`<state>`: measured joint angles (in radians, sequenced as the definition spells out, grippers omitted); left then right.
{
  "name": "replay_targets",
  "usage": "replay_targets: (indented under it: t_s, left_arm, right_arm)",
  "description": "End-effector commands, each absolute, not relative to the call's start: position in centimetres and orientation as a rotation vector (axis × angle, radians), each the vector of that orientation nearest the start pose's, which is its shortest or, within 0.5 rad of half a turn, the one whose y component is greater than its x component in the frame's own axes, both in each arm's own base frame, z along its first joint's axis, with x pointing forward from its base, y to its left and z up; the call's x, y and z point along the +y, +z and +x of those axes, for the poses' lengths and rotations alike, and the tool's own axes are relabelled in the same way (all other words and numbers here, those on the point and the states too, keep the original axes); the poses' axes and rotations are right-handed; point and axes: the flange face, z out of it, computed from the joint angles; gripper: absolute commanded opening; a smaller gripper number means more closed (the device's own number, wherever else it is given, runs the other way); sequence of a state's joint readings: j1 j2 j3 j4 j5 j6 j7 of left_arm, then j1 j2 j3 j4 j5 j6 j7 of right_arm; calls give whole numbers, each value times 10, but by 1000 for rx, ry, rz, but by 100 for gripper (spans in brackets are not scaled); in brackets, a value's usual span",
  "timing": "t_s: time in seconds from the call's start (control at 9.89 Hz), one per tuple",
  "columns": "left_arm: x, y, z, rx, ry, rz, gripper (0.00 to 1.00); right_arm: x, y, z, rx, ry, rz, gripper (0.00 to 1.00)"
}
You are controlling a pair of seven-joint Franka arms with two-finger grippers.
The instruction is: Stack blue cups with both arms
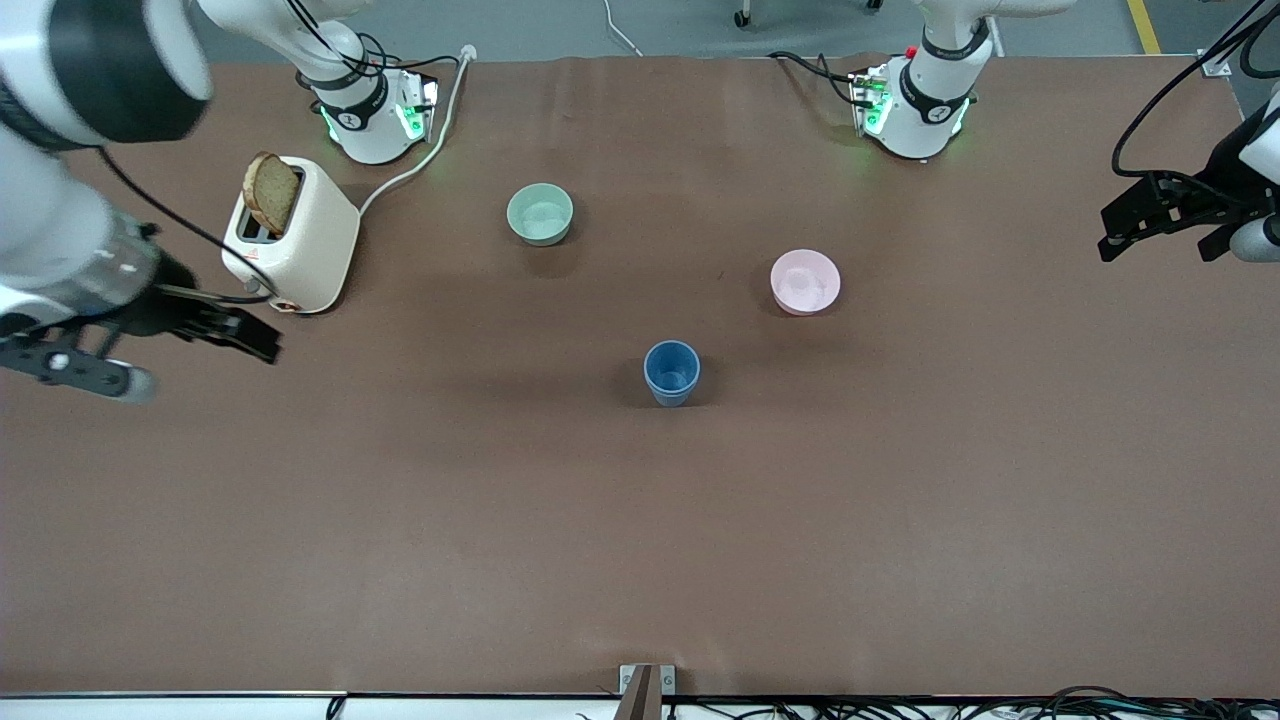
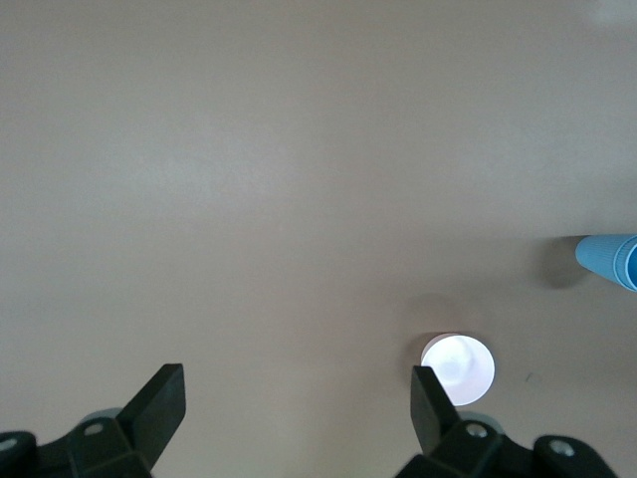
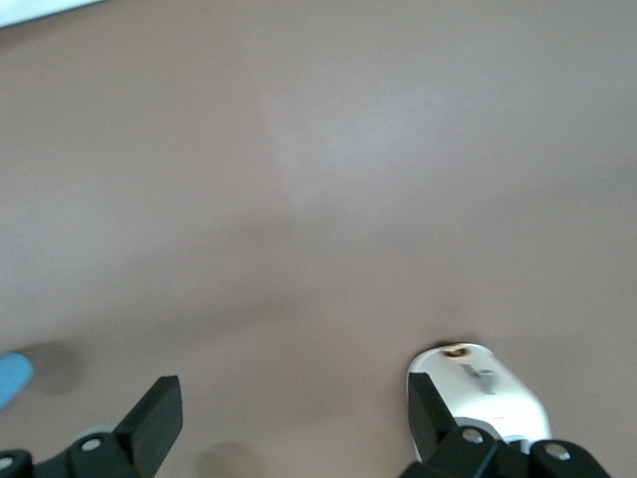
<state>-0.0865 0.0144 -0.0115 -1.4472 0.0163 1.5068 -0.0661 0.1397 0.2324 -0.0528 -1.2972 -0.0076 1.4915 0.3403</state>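
Honestly, blue cups [image 1: 672, 372] look nested already; both grippers, left [image 1: 1165, 225] and right [image 1: 165, 345], hang jaws released, so bumping seems unlikely.

Blue cups [image 1: 671, 372] nested as one small matte tumbler, upright, mid-table, nearer the front camera than the bowls

Setting: brown work table on a grey floor

A matte brown table surface [image 1: 640, 540] is filling nearly the whole front view, lying evenly lit with soft shadows. Grey floor [image 1: 680, 25] is showing along the top edge, a yellow floor line [image 1: 1140, 25] crossing its corner. Black cables [image 1: 1000, 705] are trailing along the table's near edge beside a small metal bracket [image 1: 646, 685].
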Motion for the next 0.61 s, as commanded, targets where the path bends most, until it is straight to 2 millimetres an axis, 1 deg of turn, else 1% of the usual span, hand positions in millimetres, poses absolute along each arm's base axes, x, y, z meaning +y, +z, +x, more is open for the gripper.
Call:
replay_targets:
  t_s: [0.0, 0.1, 0.2, 0.3, 0.51]
  left_arm:
    - [-49, 652, 551, 59, -18, -3130, 100]
    - [-48, 651, 550, 56, -2, -3129, 100]
    - [-47, 651, 548, 44, 10, -3127, 100]
    - [-47, 647, 546, 37, 29, -3126, 100]
    - [-49, 644, 542, 41, 58, -3124, 100]
  right_arm:
    - [-6, 627, 588, 360, 60, -3144, 100]
    - [-39, 635, 580, 328, 57, -3142, 100]
    - [-55, 635, 568, 306, 68, -3139, 100]
    - [-59, 638, 564, 306, 65, -3139, 100]
    - [-59, 641, 566, 264, 54, -3150, 100]
